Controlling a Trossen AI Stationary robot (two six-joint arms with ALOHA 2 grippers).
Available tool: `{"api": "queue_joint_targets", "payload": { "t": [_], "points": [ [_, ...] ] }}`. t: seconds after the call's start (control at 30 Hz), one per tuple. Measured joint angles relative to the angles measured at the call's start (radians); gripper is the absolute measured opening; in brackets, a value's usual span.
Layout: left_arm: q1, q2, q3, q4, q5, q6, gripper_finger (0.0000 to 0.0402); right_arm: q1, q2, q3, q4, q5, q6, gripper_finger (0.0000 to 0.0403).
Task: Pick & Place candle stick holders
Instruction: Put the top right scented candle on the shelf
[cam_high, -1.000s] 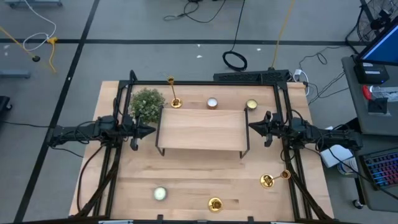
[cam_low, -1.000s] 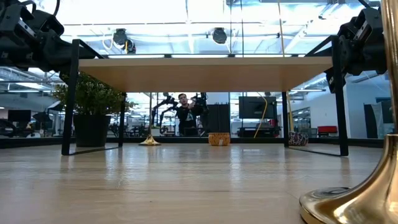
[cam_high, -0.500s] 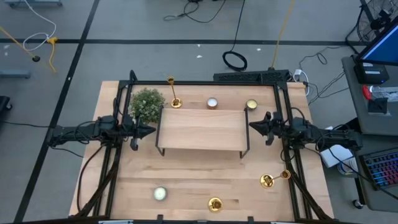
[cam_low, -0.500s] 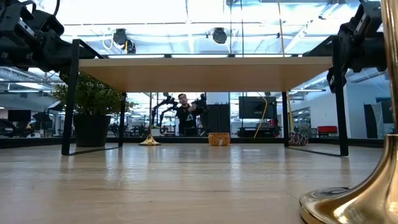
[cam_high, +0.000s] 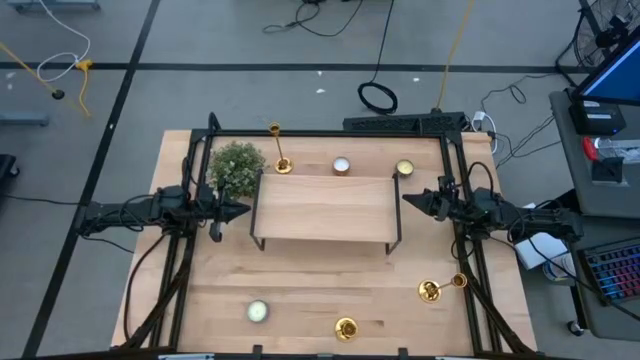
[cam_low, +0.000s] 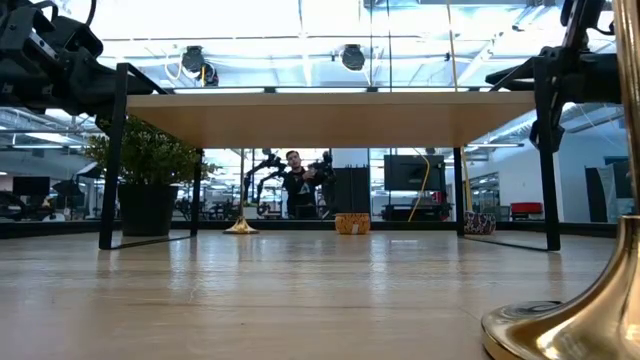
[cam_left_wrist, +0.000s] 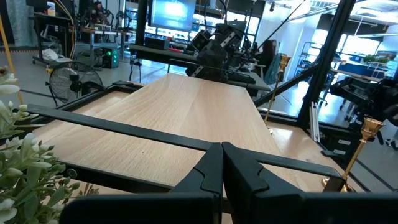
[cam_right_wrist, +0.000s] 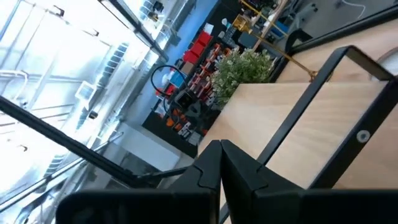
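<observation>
**Both arms hovering at the shelf ends, three brass holders resting on the table**

In the high view, a low wooden shelf (cam_high: 325, 208) on black legs is standing at the centre of the table (cam_high: 300, 290). The left gripper (cam_high: 238, 210) is sitting at the left of the frame, pointing at the shelf's left end, its fingers pressed together and carrying nothing; the left wrist view is showing the two dark fingers (cam_left_wrist: 211, 171) meeting at a point over the shelf top. The right gripper (cam_high: 410, 198) is sitting at the right of the frame, pointing at the shelf's right end, likewise pressed together and empty, as the right wrist view (cam_right_wrist: 219, 163) is showing.

The candle stick holders are standing apart from both grippers. One holder (cam_high: 280, 155) is standing upright in the upper middle of the high view, just above the shelf's upper left corner and beside the green plant (cam_high: 236, 167). A second holder (cam_high: 440, 288) is standing upright at the lower right of the frame. A third holder (cam_high: 346, 327) is standing near the bottom centre; in the low view a large brass base (cam_low: 575, 315) is filling the lower right corner.

Pale tealights are resting on the table: one (cam_high: 341, 166) at the upper centre, another (cam_high: 404, 169) to its right, and one (cam_high: 257, 312) at the lower left.
</observation>
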Motion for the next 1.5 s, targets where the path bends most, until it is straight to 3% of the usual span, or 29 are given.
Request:
{"api": "queue_joint_targets", "payload": {
  "t": [0.2,0.4,0.5,0.73,0.9,1.0,1.13,1.27,1.4,1.5],
  "points": [
    [0.000,0.000,0.000,0.001,-0.020,0.001,0.0008,0.000,0.000,0.000,0.010,0.087,0.017,0.0004],
    [0.003,0.000,-0.001,0.043,-0.216,-0.005,0.0008,0.000,0.000,0.000,0.017,0.177,0.110,0.0004],
    [0.003,0.000,-0.002,0.139,-0.281,-0.045,0.0008,0.000,0.000,0.000,0.030,0.234,0.142,0.0004],
    [0.003,0.000,-0.002,0.469,-0.286,-0.355,0.0008,0.000,0.000,0.000,0.092,0.278,0.136,0.0004],
    [0.003,0.000,-0.001,0.660,-0.281,-0.802,0.0008,0.000,0.000,0.000,0.155,0.276,0.136,0.0004],
    [0.003,0.000,-0.001,0.718,-0.256,-0.966,0.0008,0.000,0.000,0.000,0.215,0.275,0.135,0.0004],
    [0.003,0.000,0.003,0.824,-0.227,-0.956,0.0008,0.000,0.000,0.000,0.300,0.276,0.098,0.0004],
    [0.002,0.001,0.077,0.831,-0.209,-0.849,0.0008,0.000,0.000,0.000,0.379,0.277,0.045,0.0004],
    [0.002,0.067,0.260,0.707,-0.133,-0.654,0.0008,0.000,0.000,0.000,0.429,0.277,0.003,0.0004],
    [0.002,0.186,0.448,0.564,-0.052,-0.523,0.0008,0.000,0.000,0.000,0.441,0.277,-0.004,0.0004]
  ]
}}
